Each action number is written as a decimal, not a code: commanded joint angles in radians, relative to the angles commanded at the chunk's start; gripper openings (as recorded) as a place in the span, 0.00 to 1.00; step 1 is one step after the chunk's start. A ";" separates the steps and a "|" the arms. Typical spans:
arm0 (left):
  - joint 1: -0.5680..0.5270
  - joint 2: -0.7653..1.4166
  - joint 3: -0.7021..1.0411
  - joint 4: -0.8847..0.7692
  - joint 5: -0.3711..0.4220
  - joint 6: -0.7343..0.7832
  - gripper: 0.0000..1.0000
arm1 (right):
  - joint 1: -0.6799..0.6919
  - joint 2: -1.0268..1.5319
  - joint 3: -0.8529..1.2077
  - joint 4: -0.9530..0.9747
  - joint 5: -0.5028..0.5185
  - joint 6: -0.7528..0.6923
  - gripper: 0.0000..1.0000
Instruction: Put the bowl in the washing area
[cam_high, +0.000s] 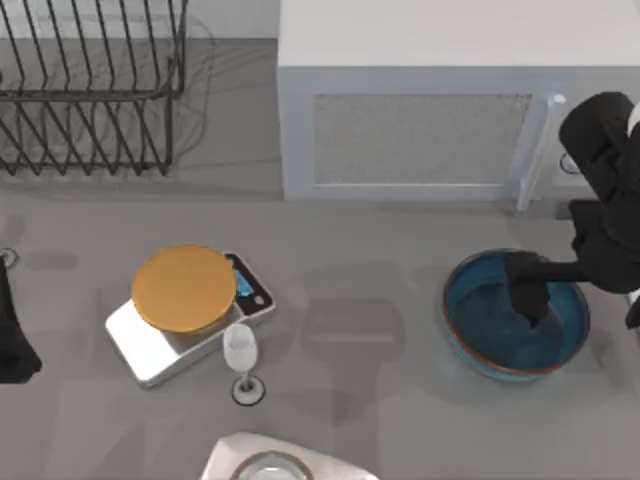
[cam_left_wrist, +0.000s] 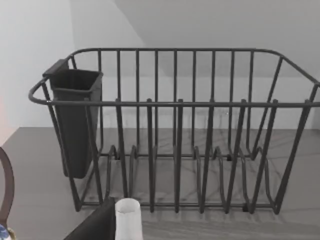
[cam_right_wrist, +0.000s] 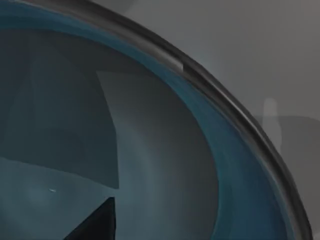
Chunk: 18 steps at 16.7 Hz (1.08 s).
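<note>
Just one bowl (cam_high: 480, 345), one glass (cam_high: 240, 350).

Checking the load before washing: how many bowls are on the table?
1. The blue bowl sits at the table's right side, with the right gripper reaching down inside it. The metal object at the bottom edge is cut off, so I cannot tell what it is.

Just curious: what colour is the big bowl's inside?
Deep blue bowl; the top view shows it best.
</note>
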 joint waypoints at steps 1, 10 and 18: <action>0.000 0.000 0.000 0.000 0.000 0.000 1.00 | 0.000 0.000 0.000 0.000 0.000 0.000 1.00; 0.000 0.000 0.000 0.000 0.000 0.000 1.00 | 0.000 0.000 0.000 0.000 0.000 0.000 0.40; 0.000 0.000 0.000 0.000 0.000 0.000 1.00 | 0.000 0.000 0.000 0.000 0.000 0.000 0.00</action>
